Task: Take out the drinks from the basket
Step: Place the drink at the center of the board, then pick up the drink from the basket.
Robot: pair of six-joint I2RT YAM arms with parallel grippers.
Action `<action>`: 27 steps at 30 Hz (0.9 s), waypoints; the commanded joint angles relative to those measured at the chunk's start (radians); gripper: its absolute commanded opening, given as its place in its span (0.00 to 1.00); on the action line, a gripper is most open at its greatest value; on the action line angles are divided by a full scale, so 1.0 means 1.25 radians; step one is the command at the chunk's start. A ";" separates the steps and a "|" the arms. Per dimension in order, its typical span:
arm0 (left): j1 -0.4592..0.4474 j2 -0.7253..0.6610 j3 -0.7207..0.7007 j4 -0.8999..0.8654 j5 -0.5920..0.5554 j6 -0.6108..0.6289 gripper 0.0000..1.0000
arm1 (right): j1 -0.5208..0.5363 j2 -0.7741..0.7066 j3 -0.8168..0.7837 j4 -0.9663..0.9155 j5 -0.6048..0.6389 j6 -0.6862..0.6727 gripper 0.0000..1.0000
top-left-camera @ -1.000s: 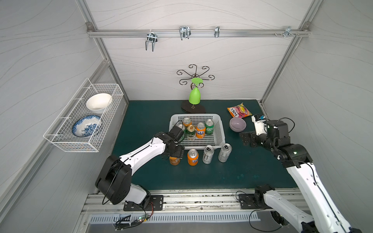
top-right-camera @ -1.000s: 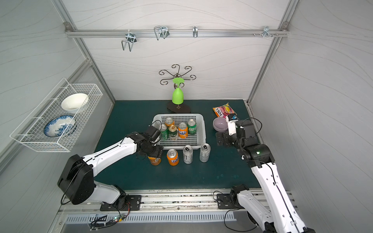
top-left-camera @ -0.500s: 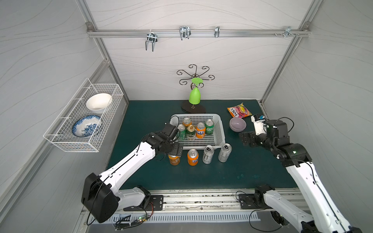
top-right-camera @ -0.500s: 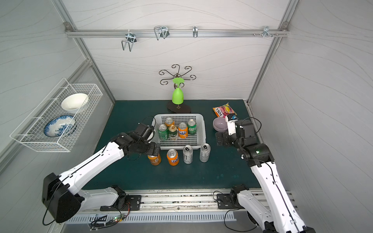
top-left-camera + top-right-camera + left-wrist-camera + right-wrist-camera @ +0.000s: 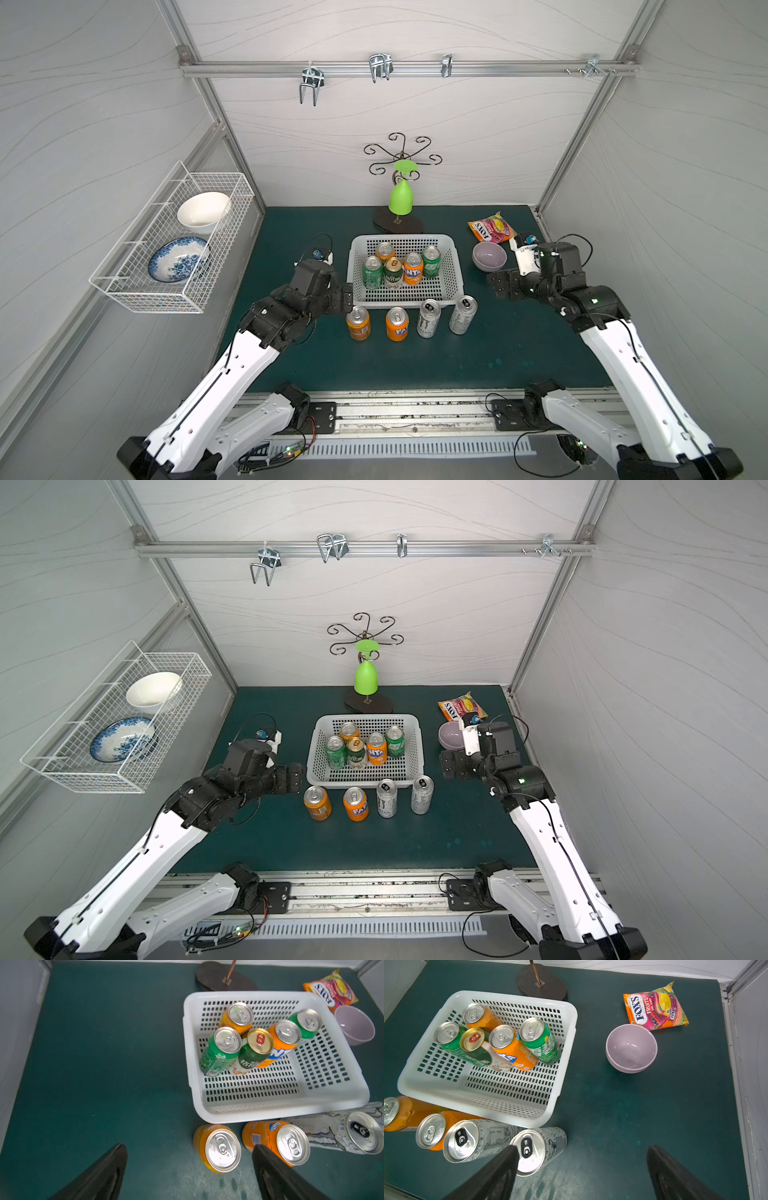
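In both top views the white perforated basket (image 5: pixel 405 302) (image 5: pixel 361 783) sits mid-table with several upright drinks in it: two orange (image 5: pixel 413 269), two green (image 5: pixel 372 272) and a gold-topped dark green can (image 5: pixel 393 273). In front of it stand two orange cans (image 5: pixel 358 323) (image 5: pixel 397 324) and two slim silver cans (image 5: pixel 429 318) (image 5: pixel 462 314). My left gripper (image 5: pixel 347 297) (image 5: pixel 189 1146) is open and empty, just left of the leftmost orange can (image 5: pixel 222 1150). To the basket's right my right gripper (image 5: pixel 498 284) (image 5: pixel 582 1147) hangs open and empty, beside a silver can (image 5: pixel 529 1152).
A lilac bowl (image 5: pixel 489 255) and a snack packet (image 5: pixel 491 226) lie right of the basket, behind the right gripper. A hook stand with a green glass (image 5: pixel 400 199) is behind the basket. A wire rack (image 5: pixel 137 297) with bowls hangs on the left wall.
My left gripper opened, let go of the leftmost orange can, which now stands on the table, and drew back a little to the left. The right arm has moved a little to the left.
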 commanded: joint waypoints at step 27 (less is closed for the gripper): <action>0.037 -0.015 -0.043 0.074 -0.021 -0.039 0.99 | 0.174 0.719 0.578 -0.121 0.053 -0.106 0.99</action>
